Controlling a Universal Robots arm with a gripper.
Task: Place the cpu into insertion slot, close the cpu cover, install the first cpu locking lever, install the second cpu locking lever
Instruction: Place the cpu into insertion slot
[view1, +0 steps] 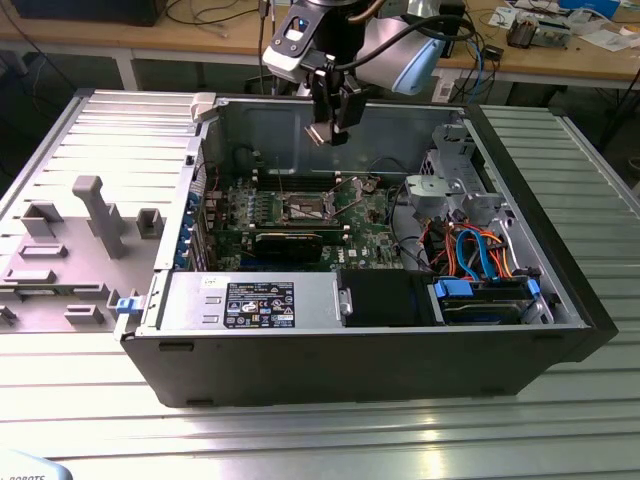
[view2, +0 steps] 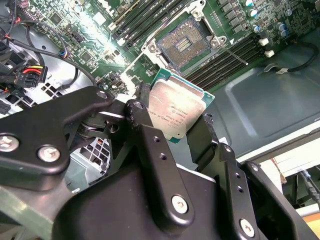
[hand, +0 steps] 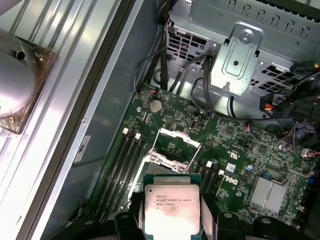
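Observation:
My gripper hangs above the open computer case, shut on the cpu. In both wrist views the cpu shows its silver-grey top, pinched at two opposite edges between the black fingers. The insertion slot lies well below it on the green board. Its dark contact field is uncovered. The cpu cover looks raised along one edge of the slot.
Long memory slots flank the socket, and a black graphics card lies in front of it. A drive cage with cables fills the case on the exterior view's right. The case walls ring the board. A grey fixture tray sits outside.

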